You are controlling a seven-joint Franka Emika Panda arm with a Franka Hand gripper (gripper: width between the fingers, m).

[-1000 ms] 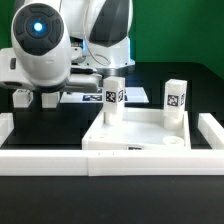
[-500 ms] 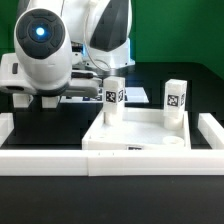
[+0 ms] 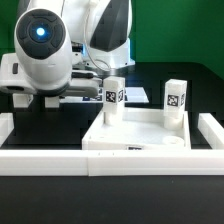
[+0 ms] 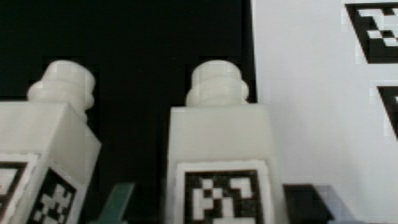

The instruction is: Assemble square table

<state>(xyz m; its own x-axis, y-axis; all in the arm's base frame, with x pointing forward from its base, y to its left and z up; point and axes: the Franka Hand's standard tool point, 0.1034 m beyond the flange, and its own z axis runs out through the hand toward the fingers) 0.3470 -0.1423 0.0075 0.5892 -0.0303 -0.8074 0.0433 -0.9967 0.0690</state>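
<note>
The white square tabletop (image 3: 134, 137) lies ribs up at the front, with two tagged legs standing upright on it, one (image 3: 113, 97) at a back corner and one (image 3: 176, 98) at the exterior view's right. My gripper (image 3: 35, 98) is low at the exterior view's left, behind the wall. In the wrist view two more white legs lie side by side on the black table, screw tips pointing away. My gripper (image 4: 217, 205) is closed on one lying leg (image 4: 221, 140). The other leg (image 4: 54, 130) lies beside it.
The marker board (image 4: 329, 60) lies flat close beside the leg between my fingers; it also shows behind the tabletop (image 3: 92, 97). A low white border wall (image 3: 40, 160) runs along the front and both sides.
The arm lowered slightly and settled. The tabletop and its two upright legs have not moved.
</note>
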